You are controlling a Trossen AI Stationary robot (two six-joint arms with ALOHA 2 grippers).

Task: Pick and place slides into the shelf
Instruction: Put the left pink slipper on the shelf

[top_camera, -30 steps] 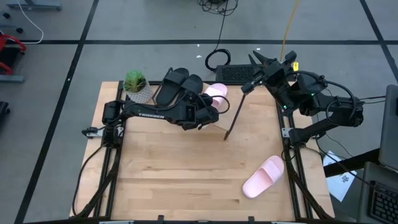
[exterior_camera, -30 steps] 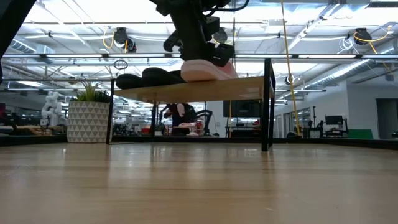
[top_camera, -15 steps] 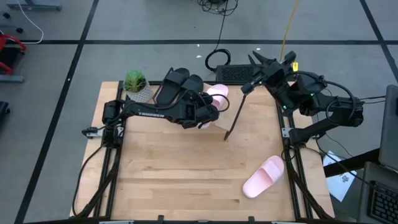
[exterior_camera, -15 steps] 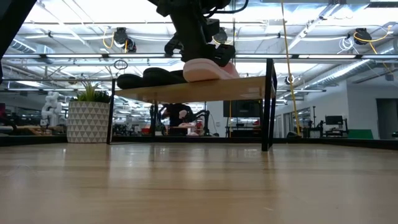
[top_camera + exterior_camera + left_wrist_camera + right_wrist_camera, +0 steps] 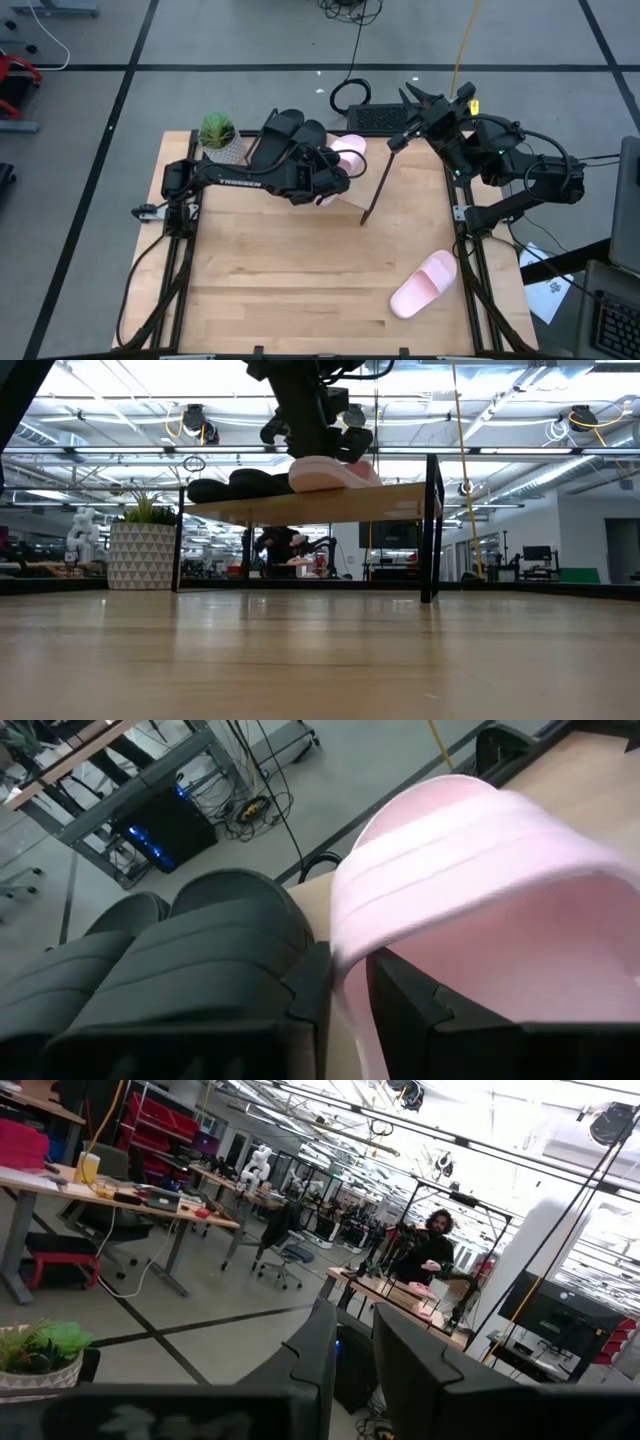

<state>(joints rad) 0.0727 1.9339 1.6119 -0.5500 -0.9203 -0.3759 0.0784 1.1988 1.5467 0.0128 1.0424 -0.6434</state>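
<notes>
Left hand (image 5: 345, 1000) narrowly pinching pink slide's (image 5: 480, 890) edge, seemingly on shelf (image 5: 330, 503).

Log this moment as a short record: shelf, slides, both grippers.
shelf: at the table's far edge, holding three slides
black slides: both on the shelf, side by side
pink slide: on the shelf beside the black pair
second pink slide: on the table, near right
left gripper: shut on the shelf's pink slide's side
right gripper: empty, raised beyond the table's far right corner

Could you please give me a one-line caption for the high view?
Left gripper sets a pink slide on the shelf beside the black pair.
</notes>
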